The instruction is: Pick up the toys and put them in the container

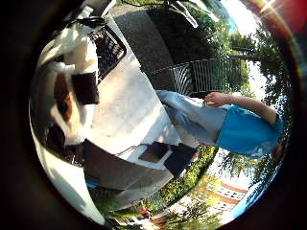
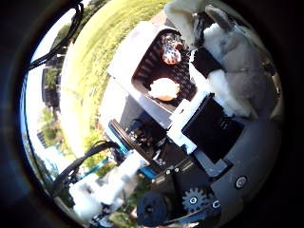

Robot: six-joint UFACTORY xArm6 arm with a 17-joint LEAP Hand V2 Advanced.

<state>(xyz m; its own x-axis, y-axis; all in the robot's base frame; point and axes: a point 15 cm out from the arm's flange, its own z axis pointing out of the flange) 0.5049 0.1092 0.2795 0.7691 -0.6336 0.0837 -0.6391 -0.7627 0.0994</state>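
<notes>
The hand [image 2: 209, 128] is curled around a plush toy [image 2: 237, 71], a soft animal with grey and cream fur that fills the near side of the thumb-side view, pressed close against the palm with white and black finger parts lying across it. In the little-finger-side view the same toy shows white fur with a brown patch, and a black finger pad is set against it. Just beyond the toy, in the thumb-side view, lies the container [image 2: 130, 52], a pale bin with a dark slatted inside. The held toy is beside the container's rim on the side nearest the palm, and whether it touches the rim cannot be told. Two things already lie inside the container: a round cream and orange toy [image 2: 165, 89] on the slatted floor, and farther in a shiny reddish and white toy [image 2: 171, 50]; their exact shapes are too small to make out. The container sits on a white table [image 1: 129, 110], which shows as a broad pale surface in the little-finger-side view. Past the container lies sunlit grass [image 2: 99, 57], and beyond the table's far side stands a metal railing [image 1: 211, 74] with trees behind it.
</notes>
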